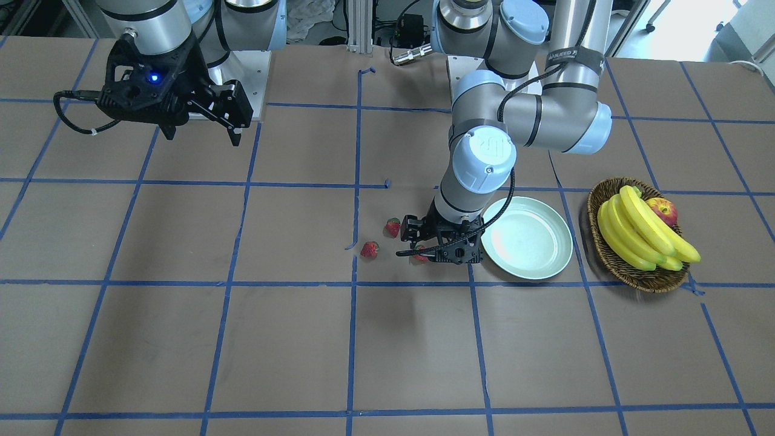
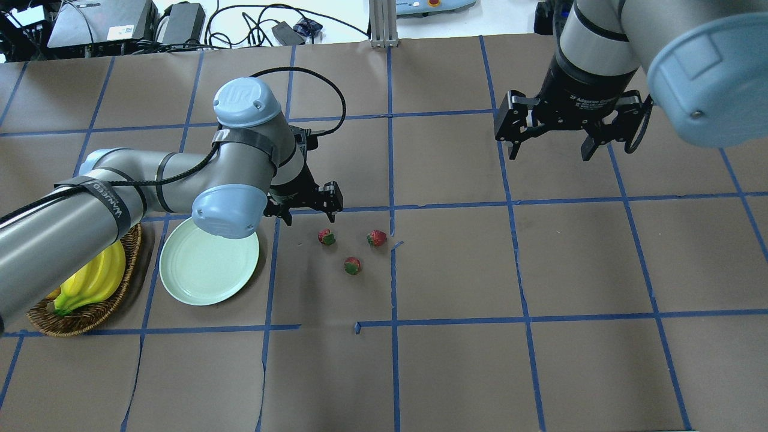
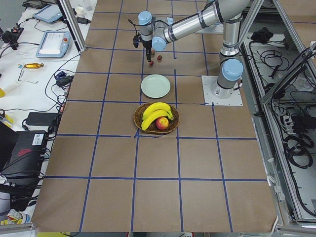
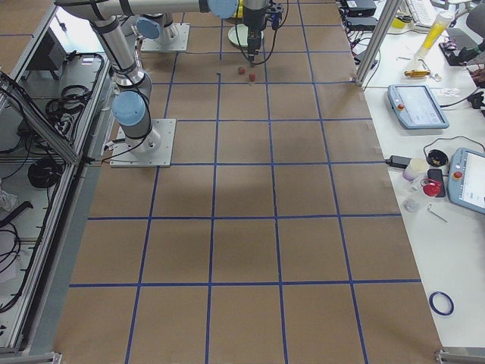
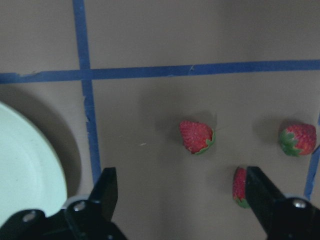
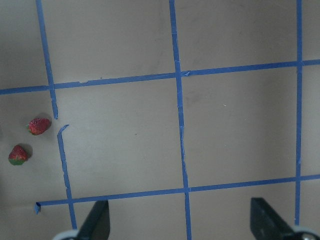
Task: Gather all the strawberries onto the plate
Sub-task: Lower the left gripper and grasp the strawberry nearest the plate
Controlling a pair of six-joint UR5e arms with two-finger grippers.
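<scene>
Plate (image 2: 204, 279) sits on the bench (image 2: 456, 372). All three strawberries lie on the bench outside the plate, in a loose cluster near its rim: nearest strawberry (image 2: 326, 237), middle strawberry (image 2: 352, 265), farthest strawberry (image 2: 377, 238). Left end effector (image 2: 309, 215) is low, just beside the plate and close to the nearest strawberry, fingers apart. Right end effector (image 2: 550, 150) is raised, well apart from the plate, fingers apart

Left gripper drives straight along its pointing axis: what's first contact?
Probably the strawberry nearest the plate: the left gripper points down at the table, open, that berry roughly between its fingers. Depth unclear; it could land on bare table beside it.
</scene>
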